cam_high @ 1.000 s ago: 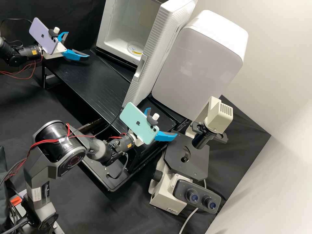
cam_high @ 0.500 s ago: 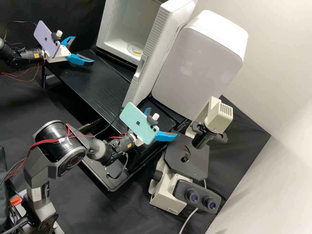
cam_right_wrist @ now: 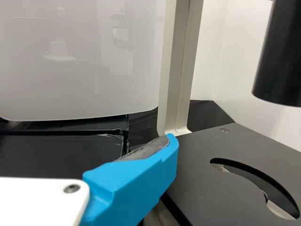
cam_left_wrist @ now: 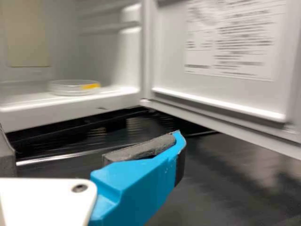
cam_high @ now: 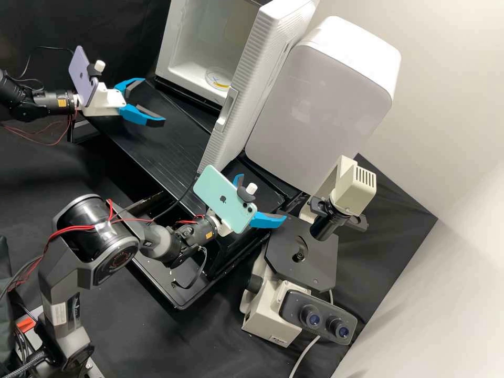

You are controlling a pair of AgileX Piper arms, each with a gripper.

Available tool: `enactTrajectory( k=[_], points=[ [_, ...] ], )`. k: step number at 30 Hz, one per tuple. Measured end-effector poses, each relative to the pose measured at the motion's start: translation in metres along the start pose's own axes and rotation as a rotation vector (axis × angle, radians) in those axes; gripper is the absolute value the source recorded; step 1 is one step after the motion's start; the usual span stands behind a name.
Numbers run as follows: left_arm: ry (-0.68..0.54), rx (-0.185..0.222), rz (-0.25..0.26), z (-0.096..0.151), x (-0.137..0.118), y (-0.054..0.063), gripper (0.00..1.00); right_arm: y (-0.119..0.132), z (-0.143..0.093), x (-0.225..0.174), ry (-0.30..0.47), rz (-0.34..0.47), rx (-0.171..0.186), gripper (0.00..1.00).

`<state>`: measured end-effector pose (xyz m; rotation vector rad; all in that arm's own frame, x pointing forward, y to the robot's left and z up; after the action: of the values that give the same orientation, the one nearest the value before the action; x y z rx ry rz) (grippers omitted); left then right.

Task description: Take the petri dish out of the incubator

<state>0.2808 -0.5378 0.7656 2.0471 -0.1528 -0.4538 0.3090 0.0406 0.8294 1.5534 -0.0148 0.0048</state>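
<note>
petri dish point(cam_high: 218, 79) lies flat on the incubator point(cam_high: 181, 37) floor, close to the front lip. it's a shallow, clear round with a yellow streak on it. from the left wrist view it reads as a low pale disc on the smooth white ledge. the chamber is glossy white plastic with boxy walls. its ribbed door point(cam_high: 252, 89) is swung open and stands on edge beside the opening.

left gripper point(cam_high: 154, 101) hangs over the black bench point(cam_high: 157, 147) out in front of the chamber, well apart from the dish. its blue fingers are spread wide with nothing between them, and a grey pad shows along the inner face of one finger point(cam_left_wrist: 141, 150). the bench top is dark, with a fine grain running its length and a slight sheen.

right gripper point(cam_high: 263, 198) is down at the near end of the bench, just beside the microscope point(cam_high: 294, 310). its fingers are apart and empty, and the lower one pokes out over the matte black stage point(cam_high: 302, 252), which has a rounded cut-out in it. beside it stands a second white cabinet point(cam_high: 325, 100), a rounded box with a milky, faintly reflective front.

black cloth point(cam_high: 157, 336) drapes the table underneath, soft and creased. a plain white wall point(cam_high: 446, 105) closes off the right side.
</note>
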Motion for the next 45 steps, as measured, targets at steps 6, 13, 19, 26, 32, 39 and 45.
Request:
enactTrajectory(
  k=[6, 13, 19, 26, 32, 39, 45],
  points=[
    [-0.1, 0.018, -0.032, 0.018, 0.0, -0.006, 1.0, 0.0, 0.0, 0.0, 0.0, 0.0, 0.0, 1.0],
    [-0.174, 0.036, -0.053, 0.029, 0.0, -0.008, 1.0, 0.0, 0.0, 0.0, 0.0, 0.0, 0.0, 1.0],
    [-0.206, 0.047, -0.039, 0.033, 0.007, -0.003, 1.0, 0.0, 0.0, 0.0, 0.0, 0.0, 0.0, 1.0],
    [-0.144, 0.058, -0.024, 0.013, 0.025, 0.004, 1.0, 0.0, 0.0, 0.0, 0.0, 0.0, 0.0, 1.0],
    [-0.077, 0.065, -0.052, -0.005, 0.045, 0.005, 1.0, 0.0, 0.0, 0.0, 0.0, 0.0, 0.0, 1.0],
    [-0.042, 0.079, -0.05, -0.017, 0.072, 0.011, 1.0, 0.0, 0.0, 0.0, 0.0, 0.0, 0.0, 1.0],
    [-0.038, 0.104, -0.015, -0.025, 0.096, 0.024, 1.0, 0.0, 0.0, 0.0, 0.0, 0.0, 0.0, 1.0]
  ],
)
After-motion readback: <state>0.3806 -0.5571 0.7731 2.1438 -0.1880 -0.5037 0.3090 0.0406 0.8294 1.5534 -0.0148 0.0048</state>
